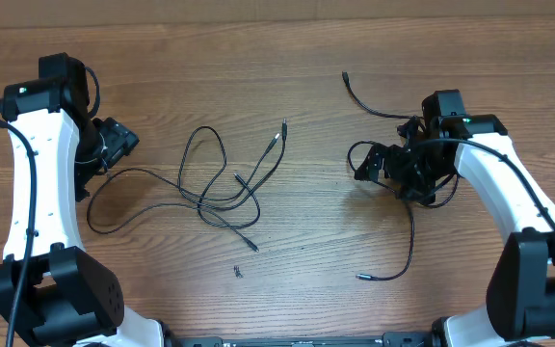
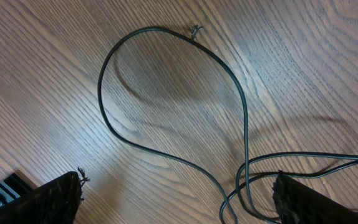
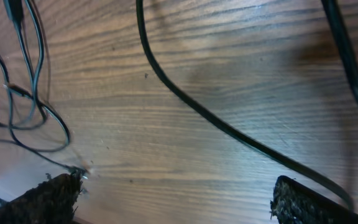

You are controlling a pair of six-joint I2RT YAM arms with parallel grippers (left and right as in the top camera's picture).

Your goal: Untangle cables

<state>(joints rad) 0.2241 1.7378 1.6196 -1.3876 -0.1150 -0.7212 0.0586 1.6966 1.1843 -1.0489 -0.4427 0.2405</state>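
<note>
Dark fingertips (image 2: 51, 202) of the left gripper (image 1: 118, 141) sit wide apart at the bottom of my left wrist view, with a cable loop (image 2: 166, 99) lying on the wooden table (image 2: 303, 62) ahead of them. My right gripper (image 1: 374, 166) has its fingers (image 3: 48, 196) spread too, and one cord (image 3: 216, 121) crosses the wood ahead. From overhead, the tangled cables (image 1: 224, 188) lie mid-table between both arms, with a separate cable (image 1: 410, 241) beside the right gripper

Table (image 1: 316, 226): bare wood lay between tangled cables (image 1: 222, 183) and right gripper (image 1: 362, 166); loose cable (image 1: 411, 241) trailed below the gripper.
</note>
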